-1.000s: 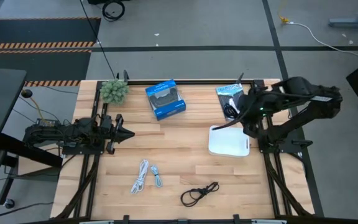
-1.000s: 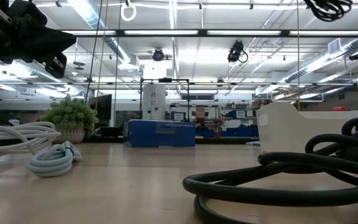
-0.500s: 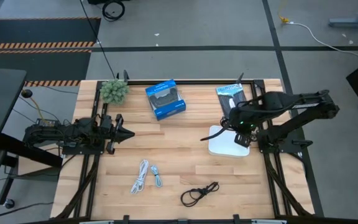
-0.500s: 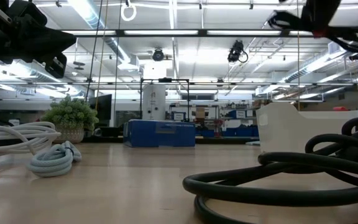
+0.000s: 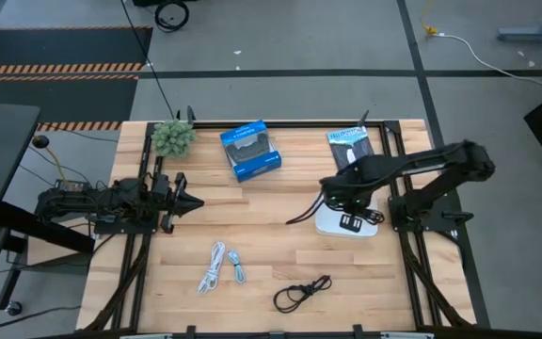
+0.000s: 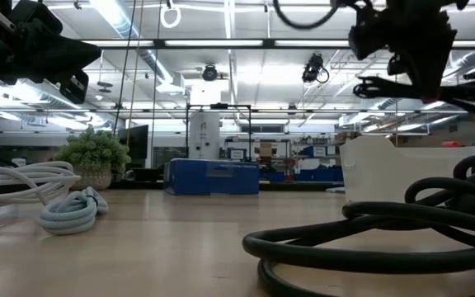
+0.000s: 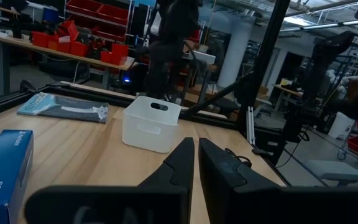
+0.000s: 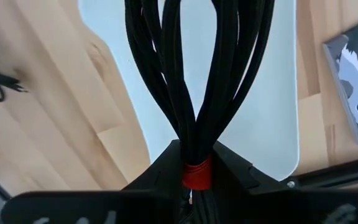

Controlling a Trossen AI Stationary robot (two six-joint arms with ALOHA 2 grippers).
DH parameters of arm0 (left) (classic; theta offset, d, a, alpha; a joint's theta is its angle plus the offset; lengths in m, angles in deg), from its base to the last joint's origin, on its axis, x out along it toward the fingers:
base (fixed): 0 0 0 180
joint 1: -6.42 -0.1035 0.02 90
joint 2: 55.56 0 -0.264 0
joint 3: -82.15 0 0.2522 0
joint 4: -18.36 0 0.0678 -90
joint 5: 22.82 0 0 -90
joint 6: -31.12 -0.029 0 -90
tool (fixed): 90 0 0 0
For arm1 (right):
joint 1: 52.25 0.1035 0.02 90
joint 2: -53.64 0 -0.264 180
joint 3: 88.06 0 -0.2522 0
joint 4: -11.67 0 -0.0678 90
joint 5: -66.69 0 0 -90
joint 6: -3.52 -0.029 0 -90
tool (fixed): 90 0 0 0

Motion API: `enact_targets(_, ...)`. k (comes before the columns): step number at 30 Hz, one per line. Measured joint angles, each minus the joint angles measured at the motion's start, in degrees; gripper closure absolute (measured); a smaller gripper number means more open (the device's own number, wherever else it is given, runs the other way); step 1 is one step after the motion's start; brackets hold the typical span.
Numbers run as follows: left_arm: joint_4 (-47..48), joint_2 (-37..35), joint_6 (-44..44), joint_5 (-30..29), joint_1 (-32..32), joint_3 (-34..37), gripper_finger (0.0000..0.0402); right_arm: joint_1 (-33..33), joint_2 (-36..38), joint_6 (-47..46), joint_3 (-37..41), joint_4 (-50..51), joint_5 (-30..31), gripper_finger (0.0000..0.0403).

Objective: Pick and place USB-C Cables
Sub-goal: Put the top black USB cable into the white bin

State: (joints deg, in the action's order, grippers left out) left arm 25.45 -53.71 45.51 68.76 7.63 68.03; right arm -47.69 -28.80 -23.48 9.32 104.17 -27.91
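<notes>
My right gripper point(image 5: 335, 199) hovers over the white bin point(image 5: 358, 229), shut on a black USB-C cable point(image 5: 302, 213) whose loops trail toward the table's left. In the low view this gripper point(image 6: 402, 45) is high up, with a cable loop point(image 6: 302, 15) beside it. A second black cable point(image 5: 301, 294) lies coiled near the table's near edge. The white cable point(image 5: 213, 266) and the pale blue-grey cable point(image 5: 238, 267) lie side by side on the wood. My left gripper point(image 5: 192, 201) waits shut at the table's left side. My right gripper holds the black cable's bundled end by the red tie point(image 8: 197, 174), pinched between the two fingers, several strands together. The loops point(image 8: 194, 68) run straight out past the fingertips over the white bin. The cable is lifted clear of table and bin.
A blue box point(image 5: 250, 149), a small plant point(image 5: 172, 137) and a dark flat packet point(image 5: 351, 143) sit along the far edge. A long thin black cord point(image 5: 161, 89) runs off the far side. Bare wood lies between the arms.
My right gripper, carrying the black cable, has moved from the table's far right toward the left and near side and has come down over the white bin. The cable's loops now swing out to the left. The left arm and the other cables kept still.
</notes>
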Motion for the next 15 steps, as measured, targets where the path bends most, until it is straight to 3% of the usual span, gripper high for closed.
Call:
enact_targets(8,0.0,0.0,0.0,0.0,0.0,0.0,0.0372,-0.7,-5.8,3.8,0.0,-0.8,0.0,0.0336)
enact_targets(15,0.0,0.0,0.0,0.0,0.0,0.0,0.0372,-1.2,-6.3,4.6,2.2,-3.4,0.2,0.0337)
